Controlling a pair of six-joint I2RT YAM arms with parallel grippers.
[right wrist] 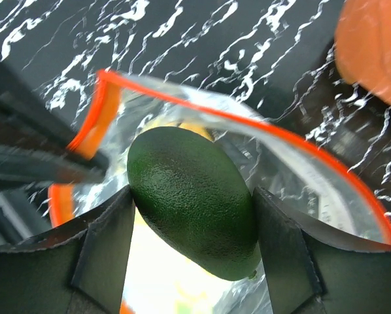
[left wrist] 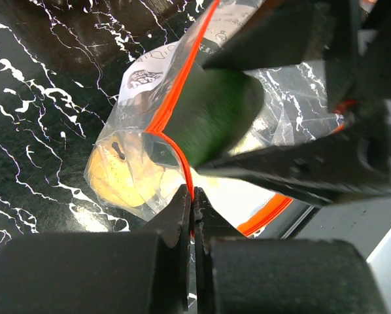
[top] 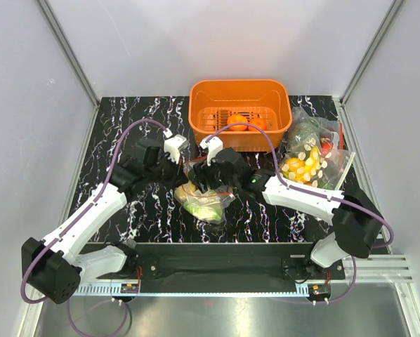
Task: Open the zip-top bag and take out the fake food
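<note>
Left gripper (left wrist: 192, 204) pinches the bag (left wrist: 127, 176) by its zip rim, just at its tips; right gripper (right wrist: 195, 242) clamps the avocado (right wrist: 182, 183) across its middle, at the open mouth; hard, smooth, probably light, it could slip; the film is limp.

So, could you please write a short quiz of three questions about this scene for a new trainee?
1. True or false: the right gripper is shut on the avocado.
2. What does the left gripper pinch? A) the red-orange zip edge of the zip-top bag; B) a spoon; C) nothing, it is open.
3. How many oranges lie in the orange basket?

Key: 1 true; 2 A; 3 two.
</note>
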